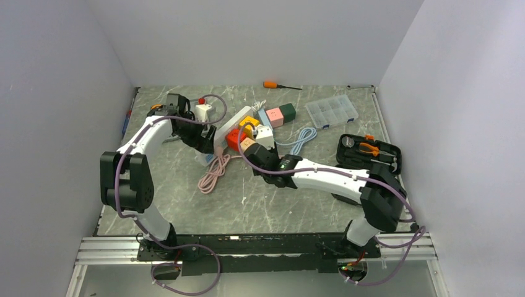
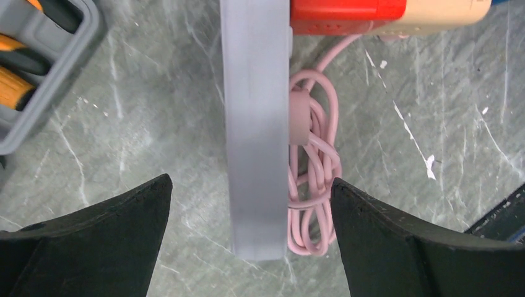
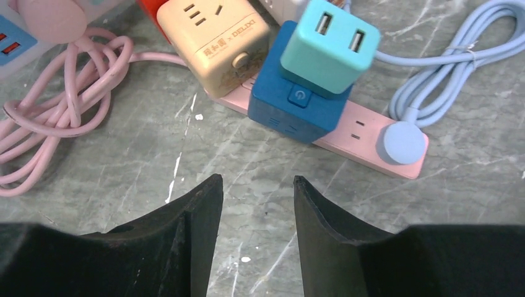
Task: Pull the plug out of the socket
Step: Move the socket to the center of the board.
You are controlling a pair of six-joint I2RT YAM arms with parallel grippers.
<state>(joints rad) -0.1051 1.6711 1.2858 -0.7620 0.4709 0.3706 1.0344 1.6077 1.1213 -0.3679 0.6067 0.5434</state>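
Your left jaws stand wide apart, one on each side of the grey power strip (image 2: 257,124), and they touch nothing. That straddle looks meant to pin the strip down while a plug is pulled. A red block (image 2: 347,15) sits against the strip's side further along, seemingly plugged in. A coil of pink cord (image 2: 312,185) lies beside the strip on the table (image 2: 433,111).

Your right jaws are a little apart and empty, low over the table. They point at a dark blue cube plug (image 3: 297,99) seated on a pink power strip (image 3: 371,139). A teal USB block (image 3: 328,46) is stuck on top of it, and a beige cube (image 3: 213,46) sits just beside. I judge the blue cube the likeliest plug to pull, though the red block is possible. Nothing is gripped, so the plug is not yet out of its socket.

Far right, a clear compartment box (image 1: 332,111) looks empty. Nearer you, a black tool case (image 1: 368,162) lies open with orange-handled pliers (image 1: 370,147) and other tools inside.
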